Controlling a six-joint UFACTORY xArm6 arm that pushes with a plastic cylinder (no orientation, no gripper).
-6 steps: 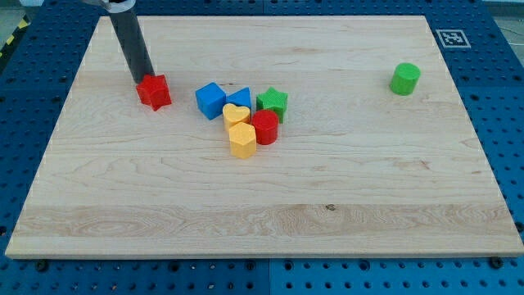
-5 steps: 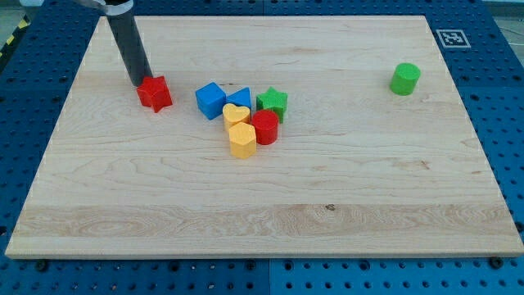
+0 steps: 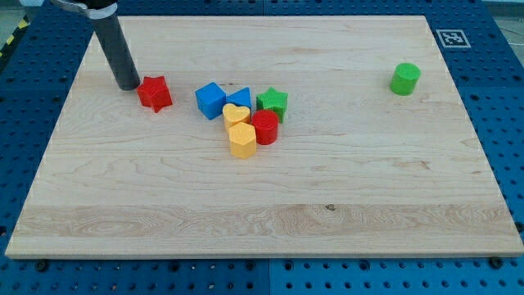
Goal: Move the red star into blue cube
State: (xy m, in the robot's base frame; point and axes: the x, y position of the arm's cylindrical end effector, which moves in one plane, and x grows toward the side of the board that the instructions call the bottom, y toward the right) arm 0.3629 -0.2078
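My tip point(image 3: 128, 86) rests on the wooden worktop point(image 3: 270, 197) near the view's top left, just to the left of the red star point(image 3: 154, 93); a thin strip of wood seems to show between them, though I cannot tell for sure that they are apart. There is no hand on this arm, only the dark rod, so nothing is held.

The red star lies to the view's left of the blue cube point(image 3: 210, 100), with bare wood between the two. The blue cube sits at the left edge of a tight cluster: a second blue block point(image 3: 240, 97), whose shape I cannot make out, is just beside it on the right, then a green star point(image 3: 273, 102). Below those come a yellow heart point(image 3: 236, 115), a red cylinder point(image 3: 264, 127) and a yellow hexagon point(image 3: 241, 140), all packed together. A green cylinder point(image 3: 404, 79) stands alone, well apart near the view's top right.
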